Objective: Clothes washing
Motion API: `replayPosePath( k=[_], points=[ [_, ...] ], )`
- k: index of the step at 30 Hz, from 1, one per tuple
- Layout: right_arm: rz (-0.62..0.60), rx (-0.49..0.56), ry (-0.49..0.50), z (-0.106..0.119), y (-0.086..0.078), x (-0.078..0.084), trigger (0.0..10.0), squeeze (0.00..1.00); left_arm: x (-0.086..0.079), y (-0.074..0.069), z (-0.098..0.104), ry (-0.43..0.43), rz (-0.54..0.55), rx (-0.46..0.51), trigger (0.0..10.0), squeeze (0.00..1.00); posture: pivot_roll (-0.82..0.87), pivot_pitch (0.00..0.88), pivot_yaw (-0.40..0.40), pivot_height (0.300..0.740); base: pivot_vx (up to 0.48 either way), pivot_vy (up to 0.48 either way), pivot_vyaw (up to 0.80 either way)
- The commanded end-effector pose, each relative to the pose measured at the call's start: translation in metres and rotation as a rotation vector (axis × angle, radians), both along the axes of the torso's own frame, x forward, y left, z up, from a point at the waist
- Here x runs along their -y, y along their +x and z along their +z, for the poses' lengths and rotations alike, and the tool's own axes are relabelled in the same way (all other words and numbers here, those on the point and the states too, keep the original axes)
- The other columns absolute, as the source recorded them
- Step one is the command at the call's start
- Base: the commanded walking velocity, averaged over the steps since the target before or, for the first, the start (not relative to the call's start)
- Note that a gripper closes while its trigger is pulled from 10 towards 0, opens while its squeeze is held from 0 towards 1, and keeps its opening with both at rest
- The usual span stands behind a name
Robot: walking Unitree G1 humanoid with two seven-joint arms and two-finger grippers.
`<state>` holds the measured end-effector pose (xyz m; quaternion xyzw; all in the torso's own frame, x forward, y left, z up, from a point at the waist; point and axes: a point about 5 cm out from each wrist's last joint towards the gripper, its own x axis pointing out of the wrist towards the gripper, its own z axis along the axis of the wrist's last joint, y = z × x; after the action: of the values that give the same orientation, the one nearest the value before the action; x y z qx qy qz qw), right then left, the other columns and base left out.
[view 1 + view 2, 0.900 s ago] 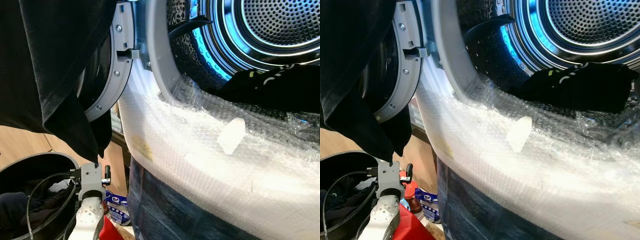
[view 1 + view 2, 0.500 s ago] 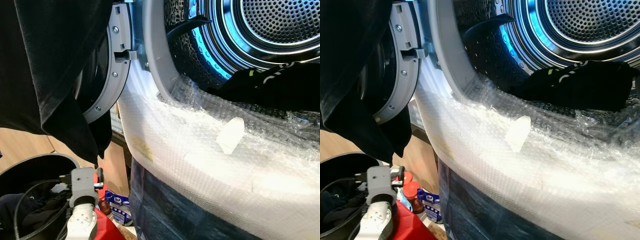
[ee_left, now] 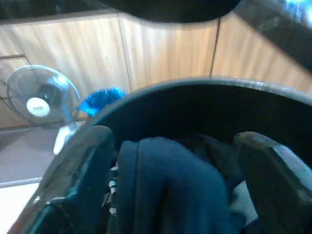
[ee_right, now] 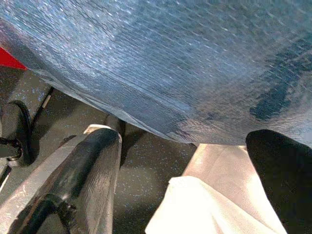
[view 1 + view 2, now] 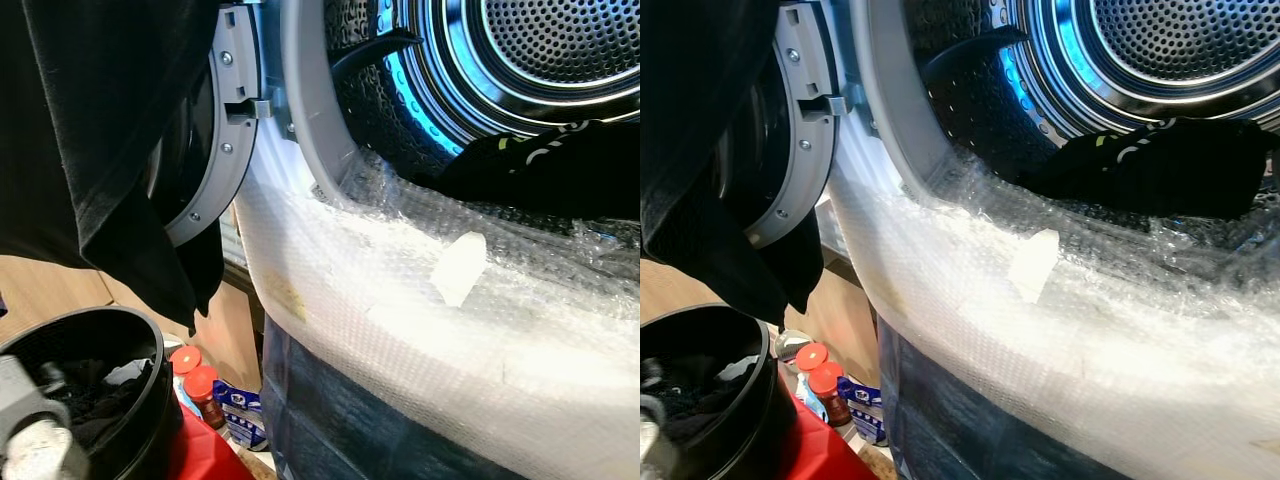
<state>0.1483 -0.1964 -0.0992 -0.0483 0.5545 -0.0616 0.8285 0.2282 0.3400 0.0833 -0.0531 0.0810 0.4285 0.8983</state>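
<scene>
red-capped bottles [image 5: 193,368], standing fan [image 3: 41,105]

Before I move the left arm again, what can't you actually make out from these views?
- Washer door: mostly covered by the hanging black garment, eye views.
- Basket contents: dark, cut by the frame edge.
- Left gripper: blurred in its wrist view; contact with the dark blue cloth unclear.
- Drum: floor hidden by dark clothing.

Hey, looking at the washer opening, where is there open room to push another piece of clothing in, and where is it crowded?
Open room: above the black garment lying at the drum's front, up to the perforated back. Crowded: the black basket, full of dark clothes.
</scene>
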Motion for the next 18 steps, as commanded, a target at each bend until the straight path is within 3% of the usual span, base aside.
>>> replayPosePath(
  k=[1,16,17,18],
  points=[
    [-0.016,-0.011,0.009,-0.001,-0.003,-0.001,10.0,0.0,-0.01,0.0,-0.003,-0.041,-0.005,-0.029,10.0,1.0,0.02,0.017,0.025,0.74,0.0,0.0,0.0],
    [0.008,-0.007,0.031,0.0,0.001,-0.003,10.0,0.0,-0.02,0.003,-0.02,-0.166,-0.016,-0.121,10.0,1.0,0.01,0.0,0.013,0.74,0.0,0.0,0.0],
    [0.016,-0.01,0.035,0.0,0.001,-0.003,10.0,0.0,-0.019,0.003,-0.022,-0.172,-0.022,-0.132,10.0,0.55,0.01,0.0,0.012,0.74,0.0,0.0,0.0],
    [0.016,-0.01,0.035,0.0,0.001,-0.003,10.0,0.0,-0.019,0.003,-0.022,-0.172,-0.022,-0.132,10.0,0.55,0.01,0.0,0.012,0.74,0.0,0.0,0.0]
  ],
)
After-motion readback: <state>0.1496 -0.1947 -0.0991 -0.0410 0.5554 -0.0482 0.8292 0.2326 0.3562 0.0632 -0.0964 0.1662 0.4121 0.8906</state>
